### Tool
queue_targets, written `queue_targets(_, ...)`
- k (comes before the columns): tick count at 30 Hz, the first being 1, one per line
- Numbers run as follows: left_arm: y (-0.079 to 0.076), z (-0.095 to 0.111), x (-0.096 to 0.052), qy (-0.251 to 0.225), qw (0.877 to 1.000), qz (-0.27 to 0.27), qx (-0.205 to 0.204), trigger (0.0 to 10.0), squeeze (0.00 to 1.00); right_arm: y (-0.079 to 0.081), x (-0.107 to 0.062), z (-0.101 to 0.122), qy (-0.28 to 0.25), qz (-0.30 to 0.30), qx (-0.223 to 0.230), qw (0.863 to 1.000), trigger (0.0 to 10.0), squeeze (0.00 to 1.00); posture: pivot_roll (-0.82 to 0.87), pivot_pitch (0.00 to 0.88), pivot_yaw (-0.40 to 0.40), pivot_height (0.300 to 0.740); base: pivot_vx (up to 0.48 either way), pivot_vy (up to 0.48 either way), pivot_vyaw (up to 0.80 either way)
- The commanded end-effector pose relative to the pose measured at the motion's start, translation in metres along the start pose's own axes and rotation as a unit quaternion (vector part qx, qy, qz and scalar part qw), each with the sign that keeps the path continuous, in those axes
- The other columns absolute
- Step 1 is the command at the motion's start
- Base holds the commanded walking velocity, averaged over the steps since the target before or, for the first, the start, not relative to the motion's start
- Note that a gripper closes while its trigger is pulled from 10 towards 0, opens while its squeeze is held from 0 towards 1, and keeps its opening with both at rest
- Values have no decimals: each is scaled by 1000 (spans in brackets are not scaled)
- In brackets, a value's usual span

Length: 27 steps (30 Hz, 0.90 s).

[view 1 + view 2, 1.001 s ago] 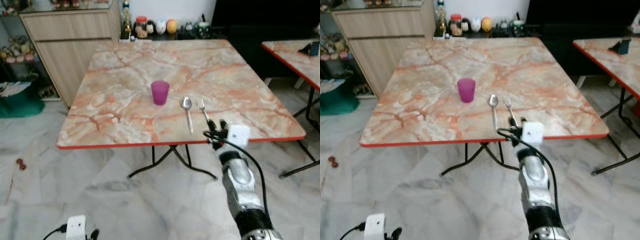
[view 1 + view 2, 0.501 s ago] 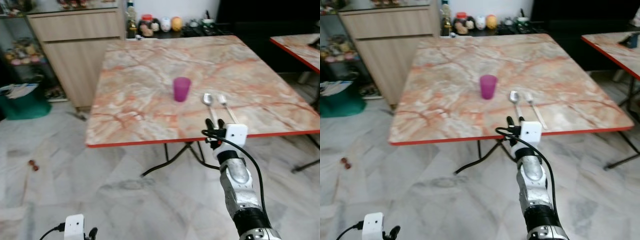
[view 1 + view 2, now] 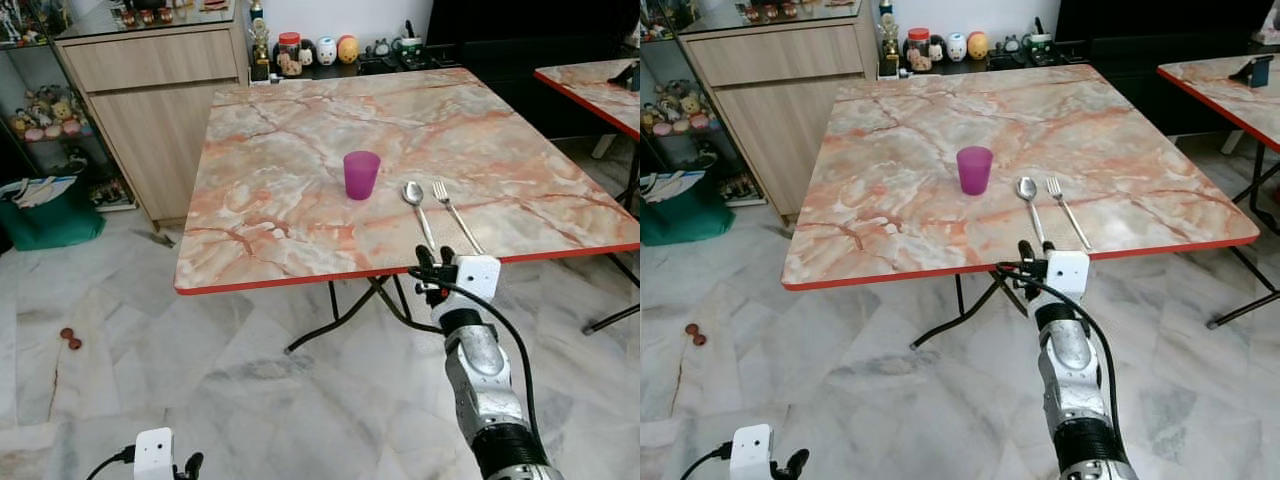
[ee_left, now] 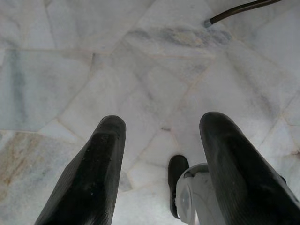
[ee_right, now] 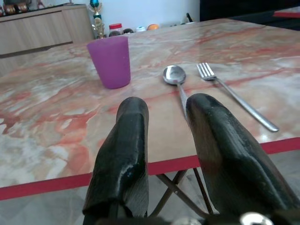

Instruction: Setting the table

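Note:
A purple cup [image 3: 361, 175] stands upright near the middle of the marble table [image 3: 260, 200] with the red rim. To its right a spoon [image 3: 415, 200] and a fork [image 3: 455, 215] lie side by side, handles toward me. My right gripper [image 3: 430, 262] is held at the table's front edge, just short of the spoon handle. In the right wrist view its fingers [image 5: 129, 140] are open with nothing between them, facing the cup [image 5: 111, 61], spoon [image 5: 174, 76] and fork [image 5: 234, 96]. My left gripper [image 4: 161, 124] hangs open low over the floor.
A wooden cabinet [image 3: 150, 90] stands at the back left, with jars and figurines [image 3: 320, 50] behind the table. A second marble table [image 3: 600, 90] is at the right. A green bag [image 3: 50, 215] and a small red object [image 3: 70, 340] lie on the tiled floor.
The whole view has shifted as the camera moved; the table now sits further right and looks sharper. My right gripper has come back from over the cutlery handles to the table's front edge.

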<state>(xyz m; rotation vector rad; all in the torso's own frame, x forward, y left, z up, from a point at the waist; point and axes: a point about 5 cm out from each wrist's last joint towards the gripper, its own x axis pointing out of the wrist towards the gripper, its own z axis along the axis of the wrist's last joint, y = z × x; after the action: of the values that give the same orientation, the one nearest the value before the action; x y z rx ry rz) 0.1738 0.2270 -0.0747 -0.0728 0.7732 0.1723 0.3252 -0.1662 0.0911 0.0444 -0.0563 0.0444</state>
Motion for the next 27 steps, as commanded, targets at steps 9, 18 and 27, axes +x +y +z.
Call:
queue_targets(9, -1, -7, -2, 15, 1000, -7, 6, 10000, 0, 1, -3, 0, -3, -2, -2, 1000, 10000, 0, -56, 0, 50, 707, 256, 0, 0)
queue_targets(18, -3, -6, -1, 14, 1000, -10, 6, 10000, 0, 3, -4, 0, -1, 1, 0, 1000, 10000, 0, -55, 0, 47, 707, 258, 0, 0)
queue_targets(27, -6, -2, 1, 10, 1000, -15, 8, 10000, 0, 4, -8, -3, 5, -2, 0, 1000, 10000, 0, -59, 0, 49, 707, 0, 0, 0)
